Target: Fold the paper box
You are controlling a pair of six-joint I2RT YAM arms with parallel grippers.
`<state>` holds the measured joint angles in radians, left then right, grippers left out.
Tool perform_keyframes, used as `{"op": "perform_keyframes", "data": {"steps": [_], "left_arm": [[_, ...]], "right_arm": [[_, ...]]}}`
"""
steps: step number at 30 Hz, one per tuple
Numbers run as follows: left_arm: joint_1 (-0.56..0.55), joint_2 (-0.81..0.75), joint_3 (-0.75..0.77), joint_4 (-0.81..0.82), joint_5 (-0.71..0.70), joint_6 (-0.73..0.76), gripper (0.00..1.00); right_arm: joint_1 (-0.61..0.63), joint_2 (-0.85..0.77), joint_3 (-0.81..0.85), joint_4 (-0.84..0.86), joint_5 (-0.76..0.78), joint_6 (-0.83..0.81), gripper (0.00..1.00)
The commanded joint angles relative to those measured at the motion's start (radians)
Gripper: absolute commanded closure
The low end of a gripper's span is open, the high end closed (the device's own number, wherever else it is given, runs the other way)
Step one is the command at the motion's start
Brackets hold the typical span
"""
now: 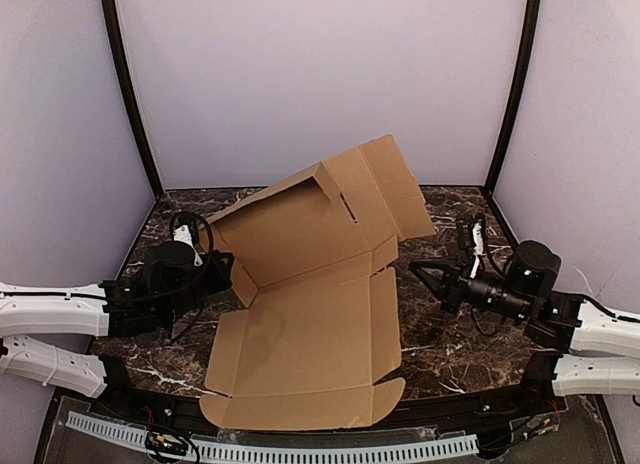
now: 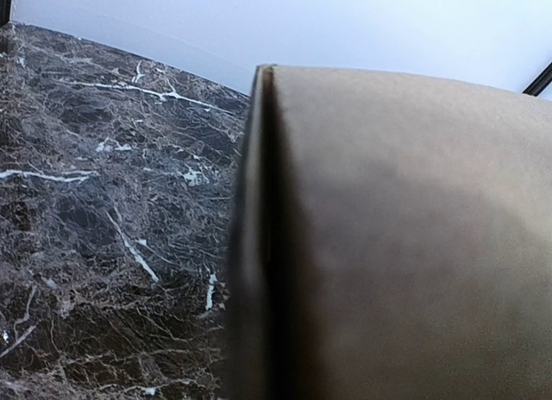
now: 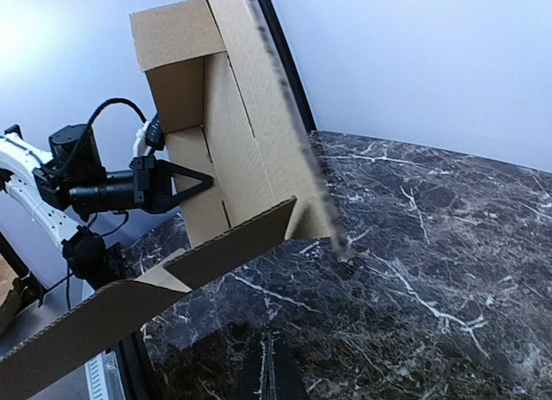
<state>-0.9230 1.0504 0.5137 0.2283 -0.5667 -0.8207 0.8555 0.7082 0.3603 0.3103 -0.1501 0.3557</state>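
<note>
Now my left gripper (image 1: pixel 226 270), closed, touches the half-raised plain brown cardboard box (image 1: pixel 310 329); my right gripper (image 1: pixel 413 267), closed too, holds nothing.

So the left arm (image 1: pixel 55 312) is laid out low from its side, and the right arm (image 1: pixel 605 329) is mirrored opposite. The left gripper (image 1: pixel 222 268) is held level, jaws pinched fully together. Same deal with the right gripper (image 1: pixel 418 268): closed tight, pointed inward, well apart from the other.
</note>
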Motion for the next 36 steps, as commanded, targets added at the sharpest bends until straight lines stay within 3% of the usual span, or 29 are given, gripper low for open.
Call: {"op": "perform_keyframes", "data": {"steps": [1,11,16,31,36], "left_arm": [[0.0,-0.052,-0.034,0.004,0.087,-0.075,0.99],[0.0,-0.085,-0.063,0.045,0.132,-0.112,0.99],[0.0,-0.074,-0.069,0.066,0.137,-0.111,0.99],[0.0,-0.061,-0.061,0.134,0.18,-0.094,0.99],[0.0,-0.062,-0.048,0.141,0.195,-0.079,0.99]], "right_arm": [[0.001,0.015,-0.016,0.205,-0.095,0.04,1.0],[0.005,0.197,0.032,0.509,-0.261,0.134,1.0],[0.021,0.283,0.066,0.598,-0.271,0.156,1.0],[0.087,0.482,0.124,0.654,-0.207,0.16,1.0],[0.104,0.514,0.146,0.579,-0.166,0.142,1.0]]}}
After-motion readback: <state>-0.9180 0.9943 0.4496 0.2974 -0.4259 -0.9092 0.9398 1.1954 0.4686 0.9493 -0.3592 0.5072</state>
